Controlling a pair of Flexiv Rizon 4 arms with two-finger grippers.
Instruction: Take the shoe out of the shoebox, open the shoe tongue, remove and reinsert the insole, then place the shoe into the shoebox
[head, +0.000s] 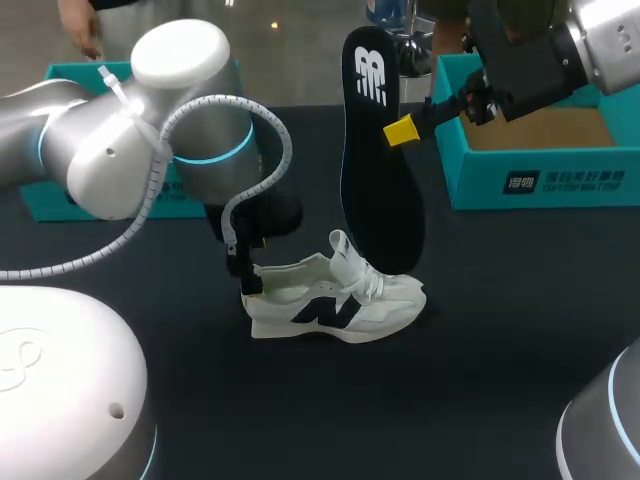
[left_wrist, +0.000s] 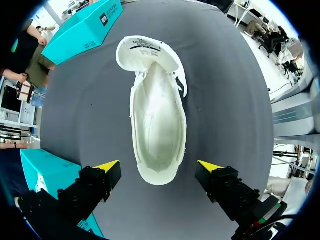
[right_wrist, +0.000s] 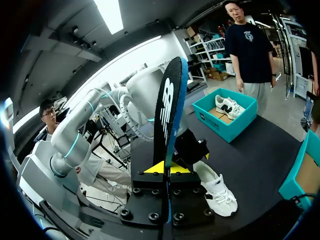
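The left arm fills much of the head view. It covers most of a second teal box behind it. The left tool sits in that arm's shadow by the heel of the shoe and is hard to make out there. The shoebox is partly hidden by the right arm, and only some of its brown floor shows. In the right wrist view the second box holds another white shoe.

The table has a dark, matte surface. Both teal boxes stand on it, one at each far side.

The white shoe with a dark side mark rests on its sole in the middle of the table, outside both boxes. Its toe points toward the shoebox. In the left wrist view its tongue is folded forward and the pale inside is bare.

The left tool has its fingers wide apart, one on either side of the heel, and neither touches it.

The right tool is closed on the black insole, pinching one long edge from both sides with its yellow tips. The insole stands upright above the table with its lower end well above the shoe.
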